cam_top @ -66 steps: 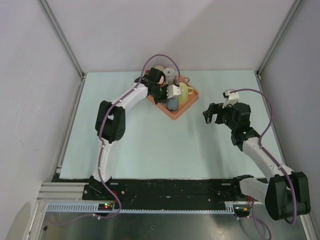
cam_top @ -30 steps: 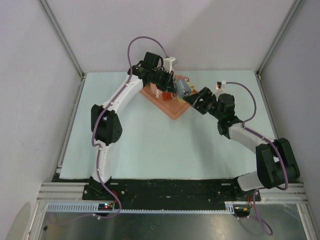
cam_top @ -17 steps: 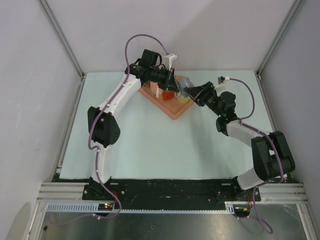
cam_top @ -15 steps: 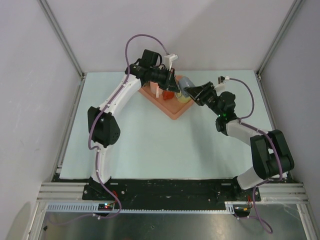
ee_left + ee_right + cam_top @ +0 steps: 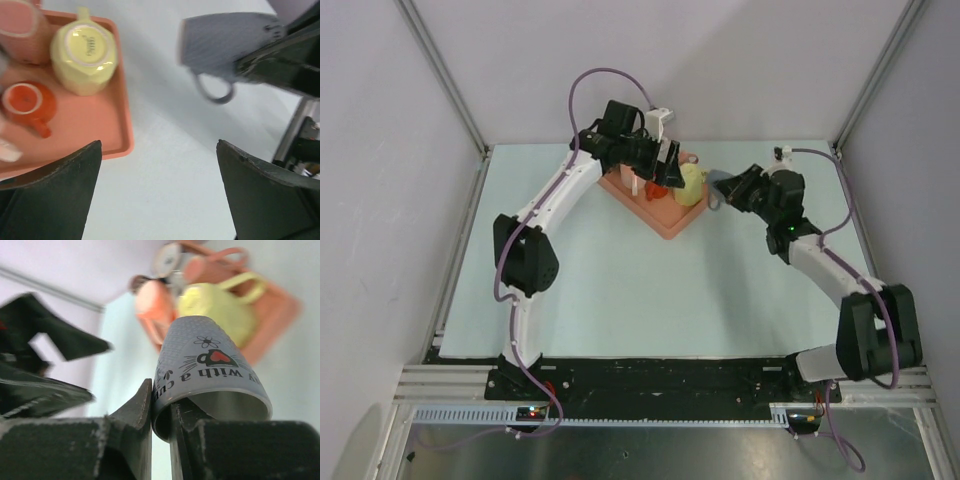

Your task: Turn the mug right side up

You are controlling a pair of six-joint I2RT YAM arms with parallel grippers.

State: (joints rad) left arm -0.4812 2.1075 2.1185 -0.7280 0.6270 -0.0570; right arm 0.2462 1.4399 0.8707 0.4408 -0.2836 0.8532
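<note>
Tray (image 5: 667, 228) sat upper centre in the top view. Above it, left gripper (image 5: 160, 150) had just spread its jaws, passing mug (image 5: 225, 42) to right gripper (image 5: 161, 405), which pinched its rim right of the tray. Uprighting remained.

left gripper (image 5: 160, 192): jaws wide apart, arm stretched forward | right gripper (image 5: 161, 412): pinching mug (image 5: 210, 365) rim

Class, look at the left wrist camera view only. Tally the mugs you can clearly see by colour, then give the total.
grey mug: 1
yellow mug: 1
orange mug: 1
pink mug: 1
Total: 4
Pale shapes cut off at the left edge are too unclear to count.
</note>
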